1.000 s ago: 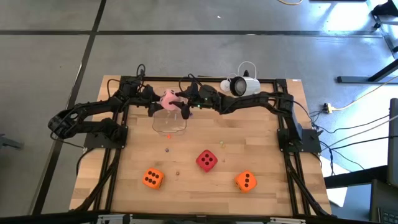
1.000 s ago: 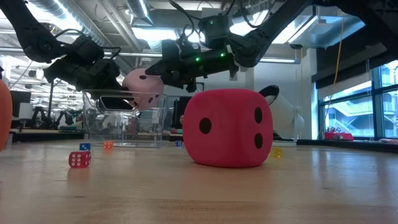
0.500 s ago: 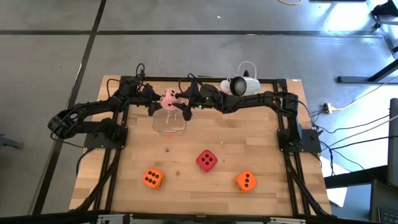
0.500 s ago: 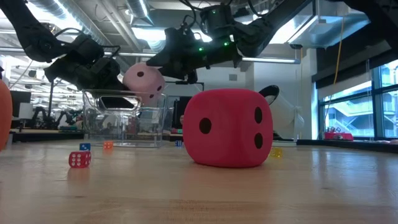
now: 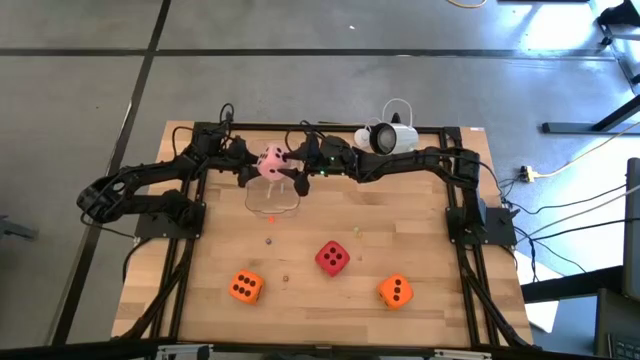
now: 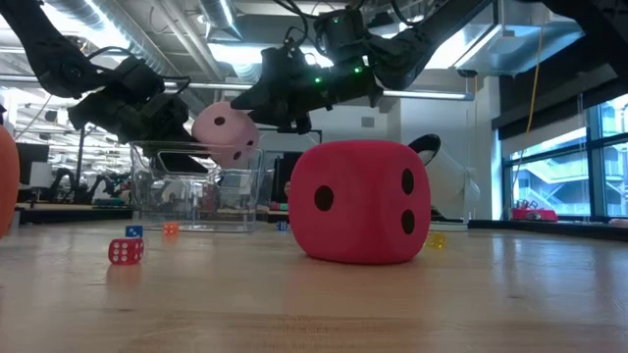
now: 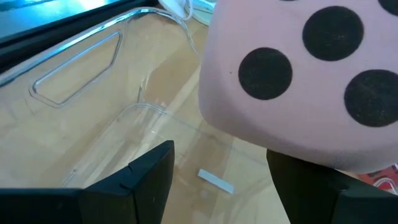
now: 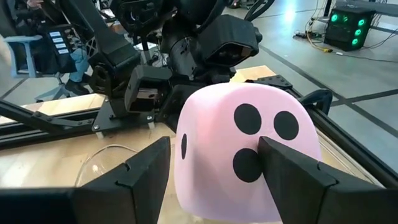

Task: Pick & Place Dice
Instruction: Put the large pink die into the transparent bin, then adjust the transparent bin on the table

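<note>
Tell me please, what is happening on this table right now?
The two arms meet at the far side of the table, above a clear container. The pink die hangs over that container between the left gripper and the right gripper; whether either actually grips it cannot be told. The red die and two orange dice lie on the near part of the table, untouched. A few tiny dice are scattered there too.

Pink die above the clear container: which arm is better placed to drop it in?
Right, probably. The right gripper has its fingertips at the pink die over the clear container, so opening or drawing back should release it. The left gripper sits beside it, fingers spread; whether it helps to hold the die up cannot be told.
</note>
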{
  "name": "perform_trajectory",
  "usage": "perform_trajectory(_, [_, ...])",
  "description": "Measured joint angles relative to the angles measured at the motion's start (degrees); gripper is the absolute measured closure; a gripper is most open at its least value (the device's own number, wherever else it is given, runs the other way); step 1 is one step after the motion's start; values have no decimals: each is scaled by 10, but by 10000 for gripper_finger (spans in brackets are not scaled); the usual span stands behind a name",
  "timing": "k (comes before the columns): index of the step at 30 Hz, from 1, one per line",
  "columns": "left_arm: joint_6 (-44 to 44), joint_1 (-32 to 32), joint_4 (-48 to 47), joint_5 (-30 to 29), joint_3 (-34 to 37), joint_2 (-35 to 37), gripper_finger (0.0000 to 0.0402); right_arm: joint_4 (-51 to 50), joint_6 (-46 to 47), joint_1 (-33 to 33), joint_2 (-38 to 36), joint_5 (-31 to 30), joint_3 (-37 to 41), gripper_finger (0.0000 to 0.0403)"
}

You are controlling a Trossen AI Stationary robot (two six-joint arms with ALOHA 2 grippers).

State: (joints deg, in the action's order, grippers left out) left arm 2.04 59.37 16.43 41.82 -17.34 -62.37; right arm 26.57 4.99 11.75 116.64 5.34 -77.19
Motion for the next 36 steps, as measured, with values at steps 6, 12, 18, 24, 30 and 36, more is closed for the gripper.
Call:
perform_trajectory(6, [25,0,-1,4,0,0,149,0,-23,2,0,-39,0,160])
perform_trajectory(12, [34,0,-2,4,0,0,149,2,-31,2,0,-64,0,160])
perform_trajectory(18, [58,0,-2,6,0,0,149,3,-42,2,0,-64,0,160])
perform_trajectory(24, [65,0,-5,36,1,-1,149,3,-65,3,0,-64,0,160])
perform_trajectory(30, [70,0,-5,77,-21,-1,149,-3,-76,3,-16,-64,0,160])
perform_trajectory(36, [72,-10,-4,109,-51,-1,149,-50,-75,3,-62,-64,-1,160])
